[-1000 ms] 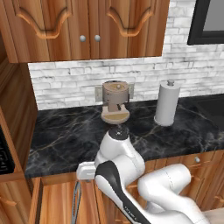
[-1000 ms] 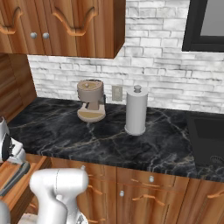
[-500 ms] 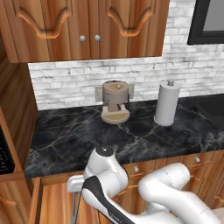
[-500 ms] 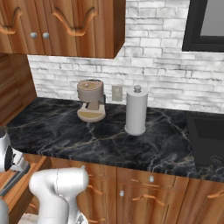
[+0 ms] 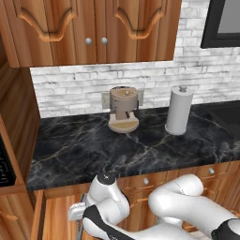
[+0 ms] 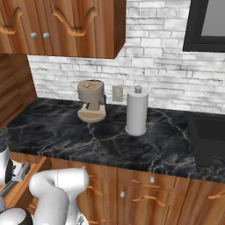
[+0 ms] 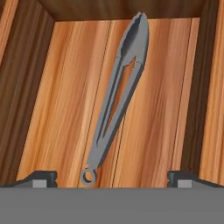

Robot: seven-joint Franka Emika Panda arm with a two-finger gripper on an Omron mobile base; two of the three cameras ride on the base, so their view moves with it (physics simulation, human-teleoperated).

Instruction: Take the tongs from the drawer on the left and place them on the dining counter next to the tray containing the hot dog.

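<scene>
The slim grey tongs (image 7: 119,94) lie lengthwise on the wooden floor of the open drawer (image 7: 61,113), tips far from me and the ring end close under the hand. My gripper (image 7: 111,178) hangs straight above that ring end, open, with one fingertip (image 7: 41,178) on each side and nothing between them. In the left base view the arm bends down over the pulled-out drawer (image 5: 54,213) below the counter's left end. The dining counter and the tray are out of view.
A black marble counter (image 5: 93,150) carries a brown coffee machine (image 5: 123,108) and a paper towel roll (image 5: 179,110). Closed wooden cabinets hang above. The drawer's dark side walls (image 7: 17,100) stand on both sides of the tongs. A dark recessed sink (image 6: 206,140) sits at the right.
The wrist has dropped from counter-edge height down over the open drawer. The jaws have stayed open, and the things on the counter have not moved.
</scene>
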